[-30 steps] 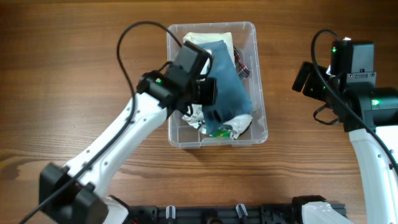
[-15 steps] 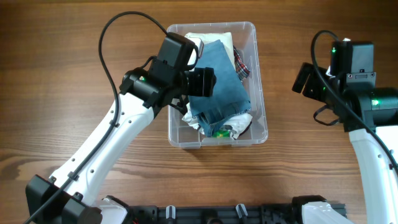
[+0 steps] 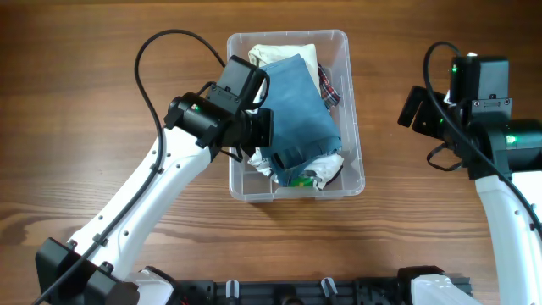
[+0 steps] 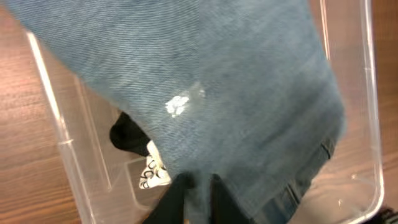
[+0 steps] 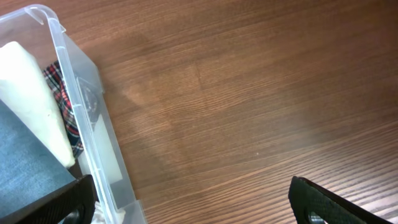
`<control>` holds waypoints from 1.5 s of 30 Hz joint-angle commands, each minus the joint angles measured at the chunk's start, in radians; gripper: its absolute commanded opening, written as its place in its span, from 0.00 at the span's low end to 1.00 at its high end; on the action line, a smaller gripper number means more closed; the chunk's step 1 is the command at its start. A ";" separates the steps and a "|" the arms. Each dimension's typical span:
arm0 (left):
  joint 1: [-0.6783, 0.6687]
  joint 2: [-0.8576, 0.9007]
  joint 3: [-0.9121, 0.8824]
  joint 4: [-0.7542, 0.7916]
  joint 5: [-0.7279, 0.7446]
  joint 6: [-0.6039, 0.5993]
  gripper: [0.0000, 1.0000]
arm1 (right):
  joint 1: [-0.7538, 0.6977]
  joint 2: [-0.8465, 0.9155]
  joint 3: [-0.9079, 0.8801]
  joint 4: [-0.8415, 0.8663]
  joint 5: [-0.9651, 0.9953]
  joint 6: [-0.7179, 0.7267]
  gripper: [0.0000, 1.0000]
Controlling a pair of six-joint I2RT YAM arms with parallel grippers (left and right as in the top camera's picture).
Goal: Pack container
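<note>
The container sits on the wooden table, roughly midway between the two arms, with its long sides running away from the robot. It is full of cloth. A blue denim cloth lies on top, spread over most of the container from its far end to past its middle. At the far end of the container a cream item shows from under the denim. A red plaid cloth is tucked against the container's right wall. At the near end lies a crumpled white and green item.

The left gripper is over the left half of the container, its wrist body overhanging the left rim. In the left wrist view its two dark fingers stand close together with nothing pinched between them, so the jaws are slightly open above the denim cloth. Below the denim, near the container's left wall, that view shows something black and a scrap with a black and white print.

The right gripper is held above bare table, well apart from the container's right side. Its jaws stand wide open with nothing between them. In the right wrist view the container's corner shows at the left edge.

A black cable loops from the left arm over the table to the left of the container.
</note>
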 commanded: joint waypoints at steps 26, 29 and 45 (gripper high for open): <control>-0.006 0.105 0.014 0.454 0.349 0.091 0.04 | -0.003 -0.013 -0.005 -0.006 -0.009 -0.006 1.00; -0.024 0.109 0.014 0.498 0.348 0.095 0.04 | -0.003 -0.013 -0.005 -0.006 -0.009 -0.006 1.00; -0.035 -0.016 0.065 0.469 0.066 0.175 0.05 | -0.003 -0.013 -0.005 -0.015 -0.009 -0.011 1.00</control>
